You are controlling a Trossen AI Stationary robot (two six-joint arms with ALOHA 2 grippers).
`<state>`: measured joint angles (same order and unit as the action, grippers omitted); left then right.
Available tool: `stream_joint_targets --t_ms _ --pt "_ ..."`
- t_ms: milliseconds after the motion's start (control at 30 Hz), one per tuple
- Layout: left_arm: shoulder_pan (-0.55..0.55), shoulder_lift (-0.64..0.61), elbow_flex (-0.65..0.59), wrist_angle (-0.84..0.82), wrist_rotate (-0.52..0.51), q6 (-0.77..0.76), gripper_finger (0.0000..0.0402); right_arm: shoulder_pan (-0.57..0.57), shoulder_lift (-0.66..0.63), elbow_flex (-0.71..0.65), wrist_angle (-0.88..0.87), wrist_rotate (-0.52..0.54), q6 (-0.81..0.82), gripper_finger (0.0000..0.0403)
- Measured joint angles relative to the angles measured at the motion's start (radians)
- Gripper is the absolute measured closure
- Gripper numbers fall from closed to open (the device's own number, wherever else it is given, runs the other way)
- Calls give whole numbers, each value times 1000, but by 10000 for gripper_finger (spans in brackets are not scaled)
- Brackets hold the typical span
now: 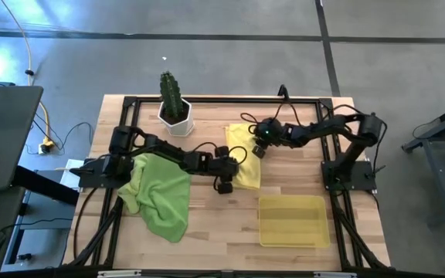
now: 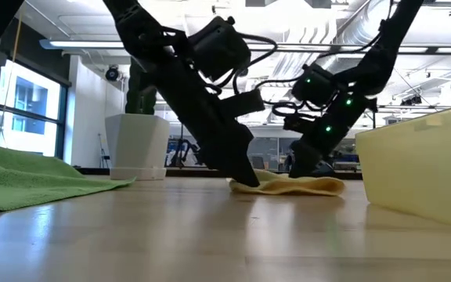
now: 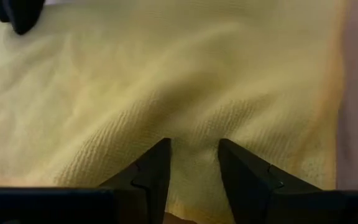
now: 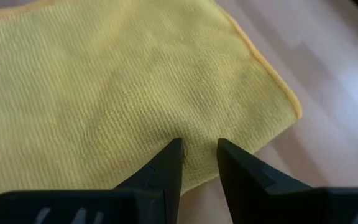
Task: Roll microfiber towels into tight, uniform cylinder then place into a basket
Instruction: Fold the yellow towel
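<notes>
Both grippers resting on the yellow towel [image 1: 244,158], flat near the middle of the worktop [image 1: 207,224].

Largest on the wood: green towels [image 1: 161,197], heaped and crumpled toward the left edge, spilling toward the front. Next, yellow basket [image 1: 293,222], standing near the front right corner, nothing visible inside. Yellow towel spread between the two, just behind the basket, reaching toward the back edge. White pot with cactus [image 1: 174,108] by the back edge, left of centre. Left gripper [image 3: 193,155] down on the towel's front left part, fingers narrowly parted with yellow cloth lying under the tips. Right gripper [image 4: 199,155] down on the towel's back right corner, fingers likewise close together, cloth lying flat beneath the tips, just inside the hem.
</notes>
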<state>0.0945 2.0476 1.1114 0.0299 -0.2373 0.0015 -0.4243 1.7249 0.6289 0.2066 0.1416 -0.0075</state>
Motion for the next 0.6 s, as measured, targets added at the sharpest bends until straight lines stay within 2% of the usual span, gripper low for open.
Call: stream_joint_targets --t_ms 133,233,433,600 --pt "33 1 -1 -3 -14 -26 275 -25 26 -1 76 -6 -48 309" --pt "45 -3 -1 -6 -13 -58 275 -32 4 9 47 -6 -64 309" --pt "27 -52 -9 -52 -8 -67 275 -22 -125 74 -209 -1 -132 309" --pt "8 -121 -6 -100 79 -67 275 33 -248 104 -399 -12 -150 298"
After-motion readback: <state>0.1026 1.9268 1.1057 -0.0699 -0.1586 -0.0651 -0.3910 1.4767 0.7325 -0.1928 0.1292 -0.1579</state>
